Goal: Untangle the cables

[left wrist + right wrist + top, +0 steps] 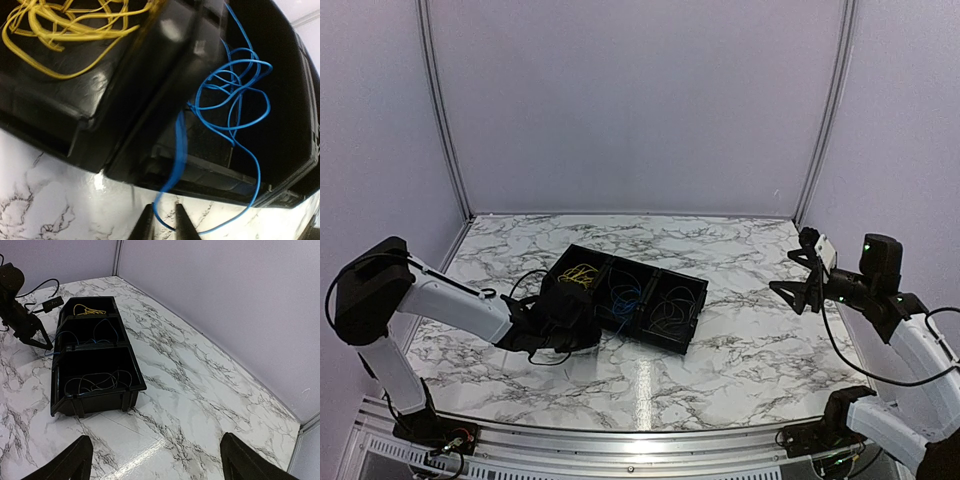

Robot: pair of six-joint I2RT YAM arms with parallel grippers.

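A black three-compartment tray (692,334) lies mid-table. Yellow cables (582,273) fill its left compartment, blue cables (625,295) the middle one, and thin pale wires (672,312) the right one. In the left wrist view a blue cable (235,107) spills over the tray's rim (150,100) onto the marble and runs between the fingers of my left gripper (164,216), which stand narrowly apart around it. The yellow cables (55,30) lie loose at the upper left. My right gripper (155,437) hangs wide open and empty, high at the right, far from the tray (95,402).
Purple walls enclose the marble table on three sides, and an aluminium rail runs along its near edge. A small black device (52,303) with its lead sits on the wrist of my left arm (20,315).
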